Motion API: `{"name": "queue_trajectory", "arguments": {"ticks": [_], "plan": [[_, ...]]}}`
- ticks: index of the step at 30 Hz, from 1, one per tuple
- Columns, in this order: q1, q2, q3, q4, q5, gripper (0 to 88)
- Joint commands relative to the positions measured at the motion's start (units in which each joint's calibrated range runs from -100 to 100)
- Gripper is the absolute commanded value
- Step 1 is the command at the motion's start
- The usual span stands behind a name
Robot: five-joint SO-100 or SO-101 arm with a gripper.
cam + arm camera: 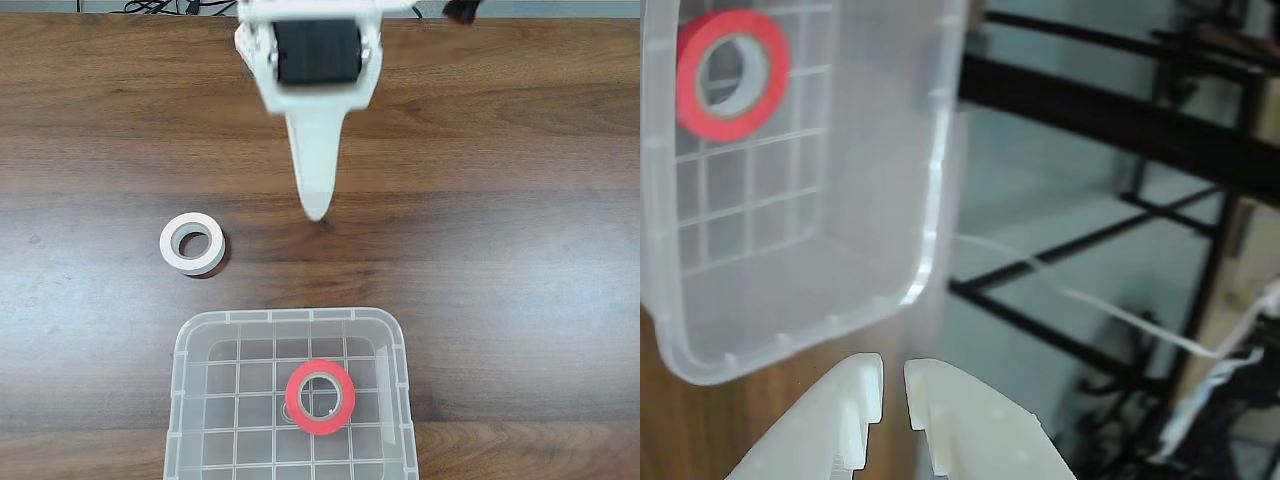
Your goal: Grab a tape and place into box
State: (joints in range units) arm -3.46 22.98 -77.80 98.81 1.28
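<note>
One white tape roll [192, 243] is lying on the table [520, 250], apart from the box [190, 345]. One red tape [320, 397] is lying inside it. Nothing is being held by the gripper [893, 378], its jaws nearly closed.

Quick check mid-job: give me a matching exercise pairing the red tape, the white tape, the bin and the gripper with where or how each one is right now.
Things:
1. small bright red ring-shaped tape roll
2. white tape roll
3. large clear plastic bin
4. white two-finger gripper

States:
A. on the bare wooden table, outside the bin
B. fingers nearly together, holding nothing
C. lying flat on the grid-patterned bottom
D. at the near table edge in the fixed view

Pairs: 1-C, 2-A, 3-D, 4-B
</note>
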Motion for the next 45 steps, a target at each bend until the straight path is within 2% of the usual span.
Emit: {"name": "queue_trajectory", "arguments": {"ticks": [1,7,21,24,34,40,45], "plan": [[-2.5,-14.7,-3.1,1.2,-0.2,2.0],[-3.5,-26.3,9.7,1.2,-0.1,2.0],[-3.6,-66.3,81.0,0.0,-0.3,1.4],[-3.5,-72.8,95.4,-4.7,-0.3,1.4],[-2.8,-92.8,144.2,-33.3,-0.2,1.3],[-2.6,-105.2,158.4,-34.8,-1.8,1.3],[0.7,-111.5,166.5,-34.0,-3.3,1.3]]}}
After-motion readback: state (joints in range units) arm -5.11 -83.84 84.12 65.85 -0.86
